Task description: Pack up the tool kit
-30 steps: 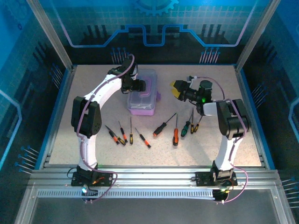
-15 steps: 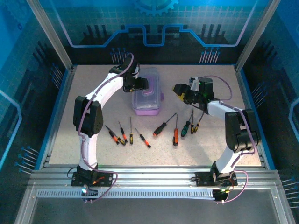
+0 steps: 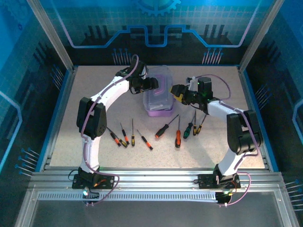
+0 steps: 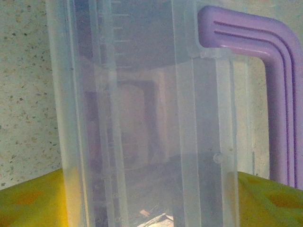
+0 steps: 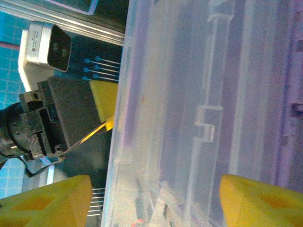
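The tool kit's purple case [image 3: 158,97] with its clear lid stands tipped up at the middle back of the table. My left gripper [image 3: 149,84] is shut on its left side; in the left wrist view the clear case [image 4: 142,118] spans from one yellow pad [image 4: 28,201] to the other, with the purple handle [image 4: 279,94] at the right. My right gripper [image 3: 177,92] is open round the case's right end. In the right wrist view a gap shows between the left pad [image 5: 47,203] and the case [image 5: 203,94]. Several screwdrivers [image 3: 163,128] lie in a row in front.
Small orange-black screwdrivers [image 3: 124,135] lie front left of the case; red [image 3: 178,137] and green [image 3: 188,130] ones lie in front of the right gripper. The table [image 3: 227,151] is ringed by a blue raised edge [image 3: 57,118] and aluminium posts.
The left gripper has carried the case to the right and tipped it up. The right gripper has hardly moved from its place.
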{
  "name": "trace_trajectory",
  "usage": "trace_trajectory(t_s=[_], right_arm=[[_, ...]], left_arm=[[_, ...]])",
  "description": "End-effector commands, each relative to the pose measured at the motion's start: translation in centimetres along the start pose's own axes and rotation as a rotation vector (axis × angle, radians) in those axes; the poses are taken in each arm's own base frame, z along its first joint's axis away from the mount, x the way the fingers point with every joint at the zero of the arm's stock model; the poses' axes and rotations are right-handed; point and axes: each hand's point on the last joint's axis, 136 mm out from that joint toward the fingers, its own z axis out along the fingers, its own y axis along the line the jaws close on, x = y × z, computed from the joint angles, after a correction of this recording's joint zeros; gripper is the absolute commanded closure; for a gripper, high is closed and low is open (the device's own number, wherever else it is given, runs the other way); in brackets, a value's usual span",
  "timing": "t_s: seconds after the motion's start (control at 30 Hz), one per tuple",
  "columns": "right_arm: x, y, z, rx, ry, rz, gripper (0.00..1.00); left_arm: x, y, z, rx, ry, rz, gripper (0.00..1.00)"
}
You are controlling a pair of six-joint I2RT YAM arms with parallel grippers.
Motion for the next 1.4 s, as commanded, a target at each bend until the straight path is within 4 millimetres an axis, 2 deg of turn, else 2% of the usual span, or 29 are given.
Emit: trace_trajectory(t_s=[0.0, 0.33, 0.57, 0.8, 0.87, 0.9, 0.93, 1.17, 1.37], right_arm=[[-0.2, 1.0, 0.7, -0.049, 0.013, 0.006, 0.29], [0.0, 0.9, 1.4, -0.077, 0.023, 0.034, 0.31], [-0.4, 2.7, 1.9, -0.161, 0.033, 0.033, 0.37], [-0.8, 4.2, 2.1, -0.211, 0.032, 0.03, 0.43], [-1.0, 4.6, 2.1, -0.222, 0.03, 0.025, 0.45], [-1.1, 4.7, 2.2, -0.22, 0.032, 0.025, 0.46], [-1.0, 4.8, 2.2, -0.22, 0.035, 0.021, 0.46], [-0.7, 5.7, 2.7, -0.192, 0.051, -0.028, 0.47], [0.1, 6.8, 3.4, -0.108, 0.077, -0.12, 0.45]], left_arm=[[1.4, -1.2, 0.2, 0.072, 0.038, -0.016, 0.31], [1.2, -1.5, -0.7, 0.186, -0.027, -0.056, 0.32], [1.0, -2.7, -1.7, 0.301, -0.056, -0.077, 0.31], [0.5, -2.8, -2.6, 0.373, -0.066, -0.1, 0.21], [0.3, -2.5, -2.9, 0.372, -0.067, -0.106, 0.14], [0.2, -2.3, -3.3, 0.375, -0.068, -0.103, 0.03], [0.0, -2.2, -3.6, 0.378, -0.069, -0.101, 0.01], [-0.7, 0.0, -6.1, 0.337, -0.075, -0.101, 0.01], [-1.0, 2.3, -7.3, 0.351, -0.117, -0.158, 0.0]])
